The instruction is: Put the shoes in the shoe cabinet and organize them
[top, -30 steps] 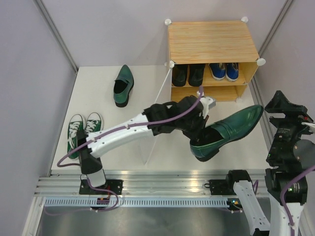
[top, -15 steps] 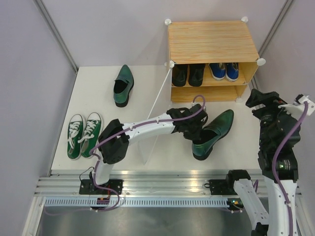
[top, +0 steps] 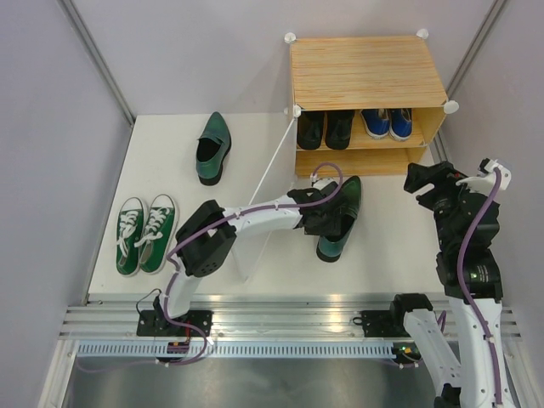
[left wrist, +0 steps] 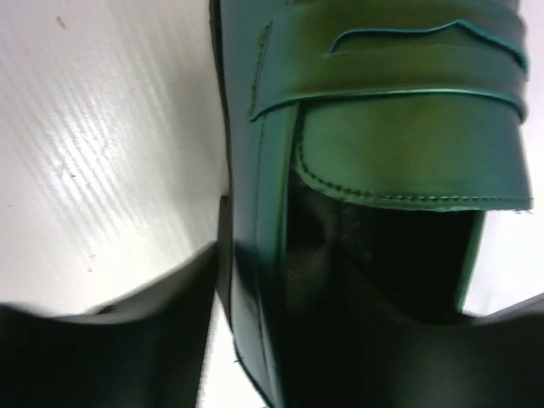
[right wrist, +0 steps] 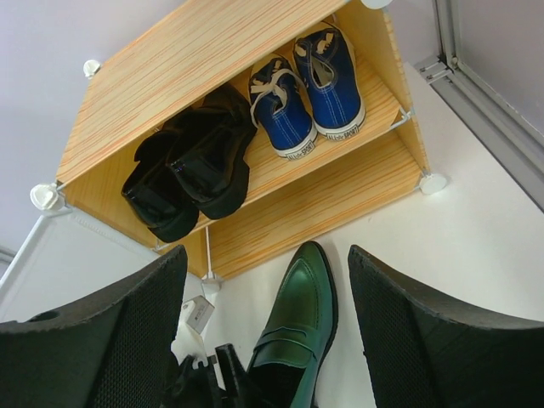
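Note:
A dark green pointed leather shoe [top: 342, 223] [left wrist: 391, 127] [right wrist: 299, 327] lies on the white table just in front of the shoe cabinet [top: 365, 72] [right wrist: 212, 51], toe toward it. My left gripper [top: 321, 219] [left wrist: 255, 340] straddles the shoe's side wall at the heel opening. One of its fingers [left wrist: 102, 357] stands clear of the leather, so it is open. Its mate [top: 212, 147] lies at the far left. Black dress shoes [top: 325, 129] [right wrist: 191, 161] and blue sneakers [top: 388, 122] [right wrist: 306, 93] stand on the upper shelf. My right gripper [top: 433, 183] [right wrist: 268, 272] hovers open and empty to the right.
The green white-toed sneakers [top: 146, 232] sit side by side at the table's left edge. The cabinet's translucent door panel [top: 265, 204] swings out toward the near edge, with my left arm reaching across it. The lower shelf [right wrist: 323, 200] holds nothing that I can see.
My left arm brought the green shoe down from mid-air onto the table before the cabinet, toe turned toward it, and its jaws have loosened. My right gripper shifted left toward the cabinet.

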Available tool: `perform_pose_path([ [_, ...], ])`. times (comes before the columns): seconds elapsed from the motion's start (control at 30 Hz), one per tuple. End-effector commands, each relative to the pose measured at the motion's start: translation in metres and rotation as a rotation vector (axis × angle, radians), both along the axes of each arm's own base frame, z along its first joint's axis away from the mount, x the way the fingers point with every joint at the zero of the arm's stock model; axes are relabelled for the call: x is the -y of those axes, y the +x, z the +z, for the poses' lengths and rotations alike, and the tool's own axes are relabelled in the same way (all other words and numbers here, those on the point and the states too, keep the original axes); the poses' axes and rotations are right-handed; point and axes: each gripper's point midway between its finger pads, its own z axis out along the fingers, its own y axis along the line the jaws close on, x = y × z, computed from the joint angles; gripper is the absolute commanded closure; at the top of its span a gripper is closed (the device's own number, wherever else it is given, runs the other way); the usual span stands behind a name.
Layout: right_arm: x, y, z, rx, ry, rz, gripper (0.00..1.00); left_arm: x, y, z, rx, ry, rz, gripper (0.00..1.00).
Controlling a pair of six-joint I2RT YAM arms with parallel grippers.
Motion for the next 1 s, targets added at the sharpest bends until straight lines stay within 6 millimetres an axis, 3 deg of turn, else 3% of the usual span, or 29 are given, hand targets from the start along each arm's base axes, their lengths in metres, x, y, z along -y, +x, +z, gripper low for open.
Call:
perform_pose_path([
  [0.0, -0.006, 0.001, 0.003, 0.024, 0.004, 0.031, 0.20, 0.017, -0.008, 0.008, 0.027, -0.055, -0.043, 0.36],
  [0.07, -0.005, 0.001, 0.000, 0.018, 0.007, 0.028, 0.20, 0.019, -0.011, 0.020, 0.056, -0.062, -0.064, 0.20],
  [0.1, -0.005, 0.000, -0.001, 0.016, 0.011, 0.028, 0.19, 0.020, -0.015, 0.024, 0.067, -0.063, -0.078, 0.16],
  [0.23, -0.002, -0.002, -0.010, 0.001, 0.046, -0.001, 0.18, 0.027, -0.021, 0.062, 0.118, -0.122, -0.133, 0.09],
  [0.33, 0.000, -0.002, -0.025, -0.053, 0.060, -0.016, 0.16, 0.028, -0.024, 0.099, 0.173, -0.158, -0.190, 0.03],
  [0.37, 0.000, -0.003, -0.034, -0.081, 0.060, -0.020, 0.16, 0.025, -0.020, 0.121, 0.225, -0.167, -0.212, 0.02],
  [0.53, -0.004, 0.000, -0.063, -0.178, 0.080, -0.005, 0.15, -0.008, -0.011, 0.174, 0.360, -0.078, -0.234, 0.00],
  [0.7, -0.040, 0.001, -0.107, -0.285, 0.106, 0.192, 0.17, -0.034, -0.006, 0.264, 0.572, -0.100, -0.274, 0.00],
  [0.83, -0.072, -0.010, -0.151, -0.371, 0.187, 0.362, 0.21, -0.089, -0.007, 0.357, 0.797, -0.121, -0.225, 0.01],
  [0.93, -0.086, -0.013, -0.165, -0.384, 0.223, 0.437, 0.23, -0.133, -0.009, 0.394, 0.906, -0.094, -0.159, 0.00],
  [0.97, -0.086, -0.014, -0.180, -0.418, 0.226, 0.435, 0.23, -0.149, -0.007, 0.396, 0.929, -0.057, -0.116, 0.00],
])
